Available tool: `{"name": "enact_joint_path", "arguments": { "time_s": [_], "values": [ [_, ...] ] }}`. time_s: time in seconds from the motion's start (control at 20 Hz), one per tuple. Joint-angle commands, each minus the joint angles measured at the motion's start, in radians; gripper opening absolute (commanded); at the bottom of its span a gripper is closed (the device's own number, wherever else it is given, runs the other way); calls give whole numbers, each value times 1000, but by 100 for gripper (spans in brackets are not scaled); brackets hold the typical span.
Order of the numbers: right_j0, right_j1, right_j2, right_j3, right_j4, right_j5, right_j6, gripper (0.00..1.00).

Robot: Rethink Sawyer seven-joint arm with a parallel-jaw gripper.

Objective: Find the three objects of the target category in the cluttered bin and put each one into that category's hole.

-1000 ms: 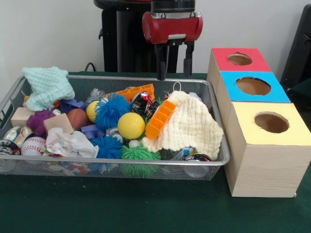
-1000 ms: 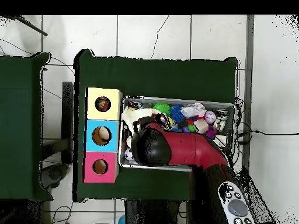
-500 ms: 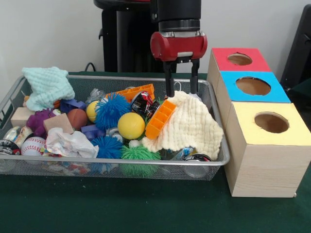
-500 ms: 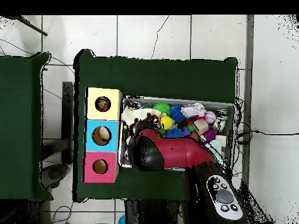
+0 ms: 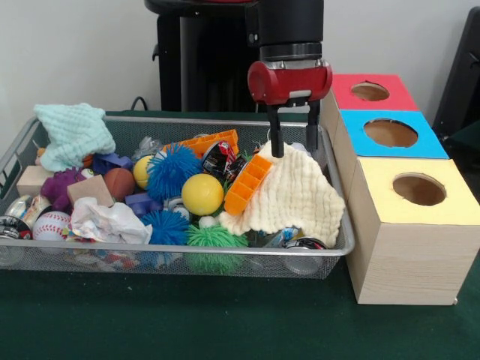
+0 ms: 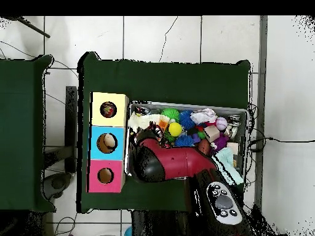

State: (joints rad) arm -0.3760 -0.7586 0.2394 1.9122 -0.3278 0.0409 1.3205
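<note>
Green table (image 5: 225, 322) carries a wire mesh bin (image 5: 341, 240) with three wooden boxes just beside its end: red-topped box (image 5: 371, 91), blue-topped box (image 5: 390, 133), yellow-topped box (image 5: 416, 191), each with one round hole in the top. In the overhead view, something sits inside the yellow-topped and blue-topped holes; what it is cannot be told.

Hand (image 5: 295, 150) hangs over the bin end nearest the boxes, fingers spread apart and holding nothing. Fingertips are at the upper edge of the cream cloth (image 5: 289, 199); contact cannot be confirmed.

Bin contents, front view:
- cream cloth draped over items at the box end, with an orange block (image 5: 247, 184) leaning against it
- second orange block (image 5: 210, 140) along the far wall
- yellow ball (image 5: 202, 194) mid-bin, between blue spiky ball (image 5: 172, 169) and the leaning orange block
- green spiky ball (image 5: 215, 238) and a second blue spiky ball (image 5: 165, 226) at the near wall
- crumpled white paper (image 5: 109, 221), baseball (image 5: 50, 225), wooden block (image 5: 90, 190), purple toy (image 5: 60, 187) at the other end
- mint cloth (image 5: 73, 133) heaped over the far corner rim
</note>
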Motion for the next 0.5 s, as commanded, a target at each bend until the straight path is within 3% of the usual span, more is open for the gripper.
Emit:
{"name": "enact_joint_path", "arguments": {
  "time_s": [0.05, 0.5],
  "values": [
    [13, 67, -51, 62, -39, -111, 197, 100],
    [41, 128, -95, 44, -32, -195, 197, 100]
  ]
}}
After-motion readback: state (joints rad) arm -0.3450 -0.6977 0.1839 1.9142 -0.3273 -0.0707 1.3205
